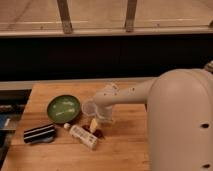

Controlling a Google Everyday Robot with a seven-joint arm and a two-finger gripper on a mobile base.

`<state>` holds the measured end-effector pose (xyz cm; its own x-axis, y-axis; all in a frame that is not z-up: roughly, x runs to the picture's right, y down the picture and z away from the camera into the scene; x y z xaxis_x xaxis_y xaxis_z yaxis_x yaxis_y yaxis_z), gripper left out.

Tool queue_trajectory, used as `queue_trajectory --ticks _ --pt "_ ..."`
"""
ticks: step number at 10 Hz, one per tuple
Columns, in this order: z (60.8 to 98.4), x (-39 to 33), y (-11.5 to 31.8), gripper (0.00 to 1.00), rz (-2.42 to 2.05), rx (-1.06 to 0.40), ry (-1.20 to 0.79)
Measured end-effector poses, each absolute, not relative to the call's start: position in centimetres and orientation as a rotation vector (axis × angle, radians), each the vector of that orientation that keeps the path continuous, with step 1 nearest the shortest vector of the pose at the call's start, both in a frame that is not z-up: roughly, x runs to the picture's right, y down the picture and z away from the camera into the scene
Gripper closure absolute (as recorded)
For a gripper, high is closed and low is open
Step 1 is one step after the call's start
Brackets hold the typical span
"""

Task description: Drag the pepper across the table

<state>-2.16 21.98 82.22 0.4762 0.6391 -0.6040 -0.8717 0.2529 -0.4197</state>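
Observation:
The pepper (98, 132) is a small dark red-brown shape on the wooden table (125, 145), just right of the white bottle's upper end. My gripper (101, 120) reaches down from the pale arm (130, 94) and sits directly above and behind the pepper, close to it. Whether it touches the pepper cannot be made out. A yellowish piece (93, 124) shows next to the gripper's tip.
A white labelled bottle (83, 136) lies on its side left of the pepper. A clear plastic cup (88, 107) stands behind it, beside a green bowl (63, 108). A black striped object (39, 133) lies at the front left. My robot body (180, 125) fills the right side.

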Motion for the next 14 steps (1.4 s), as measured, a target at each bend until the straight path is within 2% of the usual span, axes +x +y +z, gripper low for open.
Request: queue_trajectory --ticks 5,12,13,14 --pt "81.7 -3.3 22.9 0.26 1.028 -0.821 0.334" --pt "81.7 -4.3 23.7 0.93 0.976 -0.855 0.342" --pt "81.7 -4.1 23.5 0.99 0.979 -0.852 0.343" --pt "81.7 -4.0 23.4 1.00 0.983 -0.852 0.342"
